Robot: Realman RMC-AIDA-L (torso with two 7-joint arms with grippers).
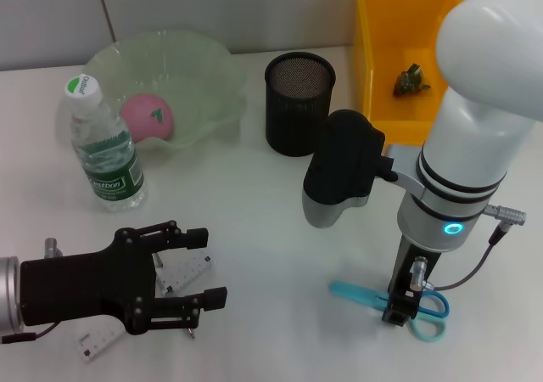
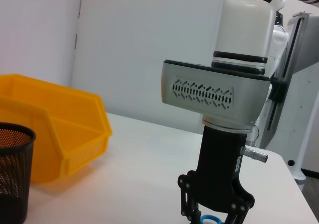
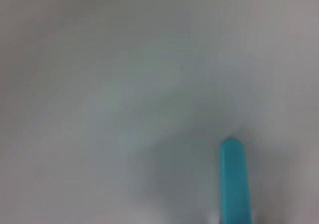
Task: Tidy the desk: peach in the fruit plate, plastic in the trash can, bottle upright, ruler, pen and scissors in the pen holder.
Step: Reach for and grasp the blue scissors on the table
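The right gripper (image 1: 399,307) stands straight down on the teal plastic scissors (image 1: 361,295), lying flat on the smooth white table (image 1: 254,212); whether it grips them I cannot tell. The left gripper (image 1: 197,267) hovers open over the clear ruler (image 1: 102,335).

white desk (image 1: 254,221) with bottle (image 1: 103,144), fruit plate (image 1: 212,76), pen holder (image 1: 299,103), yellow bin (image 1: 373,59), ruler (image 1: 182,278), scissors (image 1: 356,294)

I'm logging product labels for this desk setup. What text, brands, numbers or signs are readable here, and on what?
Water bottle: green label with white lettering, the visible part reading "estbon"; its cap has print, unreadable.
Ruler under the left gripper: scale marks only, no legible numbers.
Peach: a small green mark, not text.
Nothing else carries writing.
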